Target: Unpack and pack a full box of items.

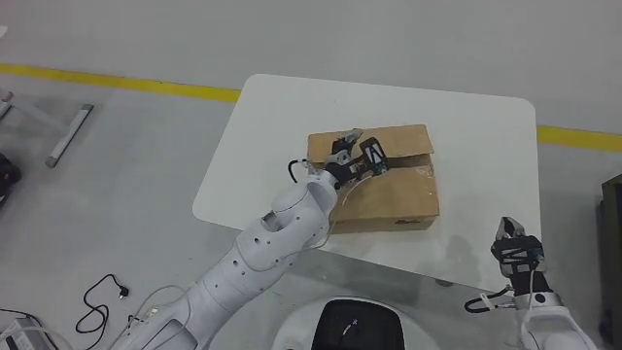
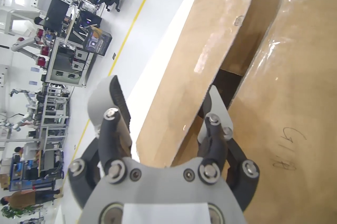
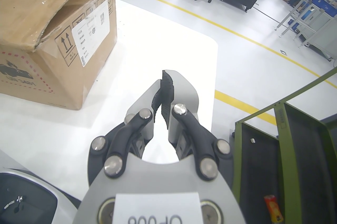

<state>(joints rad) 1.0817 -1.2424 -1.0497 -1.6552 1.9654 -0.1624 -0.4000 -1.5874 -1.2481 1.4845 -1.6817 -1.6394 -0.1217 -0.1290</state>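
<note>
The left arm (image 1: 282, 233) reaches forward over the table with the left gripper (image 2: 164, 92) spread wide, while the right gripper (image 3: 163, 94) sits low beside the body, its pads seemingly pressed together.

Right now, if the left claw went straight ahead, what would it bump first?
The raised flap of the cardboard box. The left claw is open with that flap's edge already between its fingers, so it would probably slide deeper along it.

Left claw (image 1: 357, 148) at box (image 1: 389, 204) top, seemingly spread wide.
</note>
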